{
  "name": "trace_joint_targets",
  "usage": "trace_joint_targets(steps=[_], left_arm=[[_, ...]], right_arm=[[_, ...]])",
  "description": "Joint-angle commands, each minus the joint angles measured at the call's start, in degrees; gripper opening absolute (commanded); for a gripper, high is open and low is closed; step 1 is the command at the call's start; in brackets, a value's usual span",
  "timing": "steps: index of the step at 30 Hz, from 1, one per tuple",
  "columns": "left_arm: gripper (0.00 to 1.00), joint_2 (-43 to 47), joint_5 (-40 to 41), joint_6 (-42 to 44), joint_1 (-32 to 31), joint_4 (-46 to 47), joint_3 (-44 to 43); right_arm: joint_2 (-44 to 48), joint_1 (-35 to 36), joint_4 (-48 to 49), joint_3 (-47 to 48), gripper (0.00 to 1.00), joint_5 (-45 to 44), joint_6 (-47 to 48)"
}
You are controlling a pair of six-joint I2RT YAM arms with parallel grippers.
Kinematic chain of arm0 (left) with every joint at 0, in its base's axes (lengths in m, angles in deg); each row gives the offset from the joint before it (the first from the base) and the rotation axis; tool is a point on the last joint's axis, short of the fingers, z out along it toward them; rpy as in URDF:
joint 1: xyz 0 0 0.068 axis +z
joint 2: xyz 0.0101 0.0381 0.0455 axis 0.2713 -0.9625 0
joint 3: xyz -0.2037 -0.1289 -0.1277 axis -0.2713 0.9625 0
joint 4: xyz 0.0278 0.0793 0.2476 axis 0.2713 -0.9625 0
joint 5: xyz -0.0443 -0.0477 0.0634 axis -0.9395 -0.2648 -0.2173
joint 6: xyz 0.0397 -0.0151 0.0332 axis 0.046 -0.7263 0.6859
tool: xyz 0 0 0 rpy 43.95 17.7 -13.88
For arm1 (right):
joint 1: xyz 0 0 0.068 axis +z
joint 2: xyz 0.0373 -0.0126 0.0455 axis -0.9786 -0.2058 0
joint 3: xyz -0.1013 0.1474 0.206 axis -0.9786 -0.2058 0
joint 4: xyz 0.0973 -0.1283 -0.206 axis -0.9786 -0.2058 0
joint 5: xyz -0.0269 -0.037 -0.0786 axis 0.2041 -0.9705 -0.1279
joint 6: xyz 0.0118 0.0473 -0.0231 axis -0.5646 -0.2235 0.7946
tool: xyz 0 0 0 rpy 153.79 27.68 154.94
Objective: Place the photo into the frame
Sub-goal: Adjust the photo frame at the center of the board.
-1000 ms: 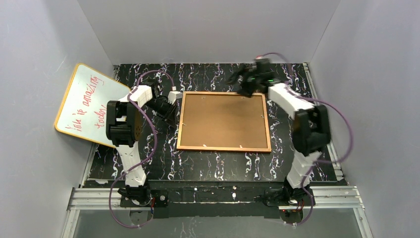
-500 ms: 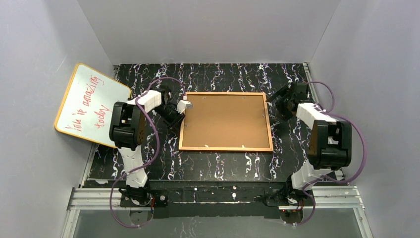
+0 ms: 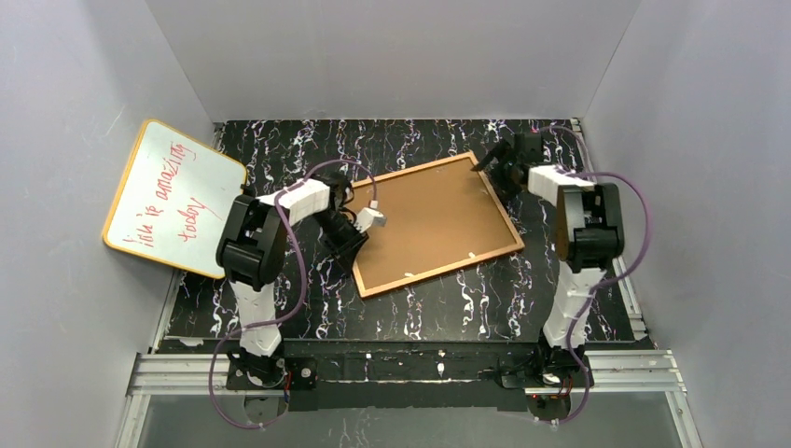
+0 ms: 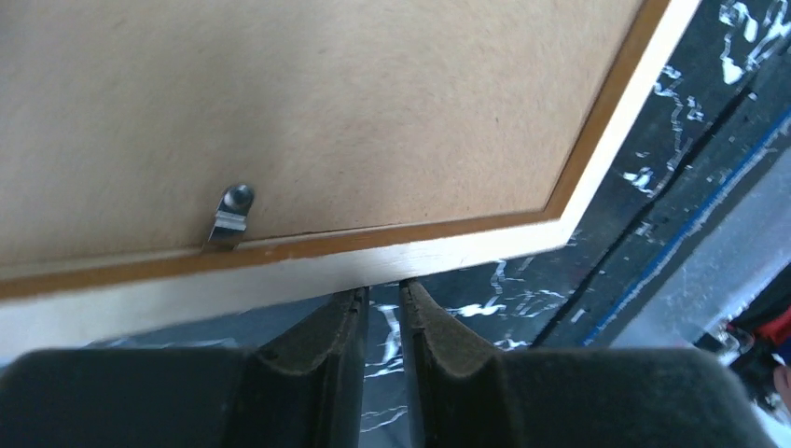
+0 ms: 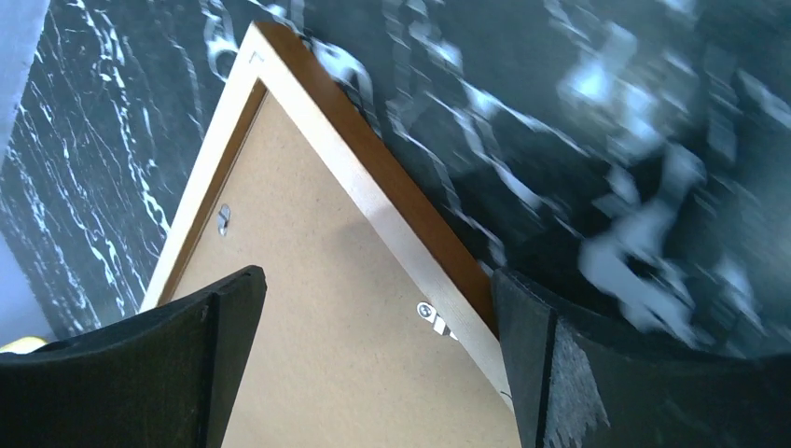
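Brown board (image 3: 434,219) seated in the frame (image 3: 443,271), back upward, askew

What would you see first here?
A big brown picture frame lies back-up and crooked in the middle of the black marbled table. A whiteboard with red writing leans at the left wall. The right gripper stands open over the frame's far corner.
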Motion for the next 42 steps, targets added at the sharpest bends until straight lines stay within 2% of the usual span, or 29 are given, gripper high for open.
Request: trace_joint_targets(steps=[1, 4, 7, 10, 13, 17, 20, 22, 25, 28, 34, 42], left_arm=[[0.18, -1.42, -5.34, -1.18, -7.79, 4.12, -0.1], [0.21, -2.08, -7.4, 0.37, -11.87, 2.47, -1.71], [0.35, -1.56, -11.53, 4.94, -13.03, -3.54, -4.41], [0.48, -0.21, -13.64, 11.46, -10.69, -12.72, -10.03], [0.54, 0.77, -13.81, 15.15, -5.95, -18.35, -14.9], [0.52, -2.4, -10.36, 10.76, 2.27, -16.79, -23.52], [0.45, -5.38, -4.99, 1.72, 8.41, -7.64, -27.68], [0.39, -6.64, 0.66, -4.18, 11.24, -0.13, -28.01], [0.35, -8.04, 9.26, -8.56, 12.98, 8.57, -26.03], [0.35, -8.54, 12.78, -10.07, 13.02, 13.86, -21.83], [0.34, -8.47, 8.17, -9.38, 12.83, 14.32, -15.88], [0.34, -3.44, -1.81, -1.56, 10.21, 5.66, -8.12]], right_arm=[[-8.2, 10.26, -5.12, 14.87, 0.99, 8.41, 0.55], [-13.95, 11.51, -12.08, 26.21, 0.99, 5.99, 3.18], [-15.46, 8.38, -17.25, 34.37, 0.99, 4.98, 4.29], [-11.2, 4.3, -17.32, 34.1, 0.99, 2.65, 4.19], [-4.9, 1.36, -17.52, 29.33, 0.99, -0.51, 4.56], [3.1, 0.58, -16.21, 18.75, 0.99, -0.58, 4.69], [9.87, 0.5, -15.59, 8.17, 0.99, 0.34, 4.08], [14.91, 0.5, -14.63, 0.72, 0.99, 1.66, 3.69], [21.66, 0.5, -13.22, -9.12, 0.99, 3.67, 2.78], [26.05, 0.5, -12.74, -15.59, 0.99, 6.58, 1.65], [27.42, 0.5, -7.62, -23.57, 0.99, 12.7, -0.42], [20.75, 0.29, -4.32, -22.53, 0.99, 14.3, -0.03]])
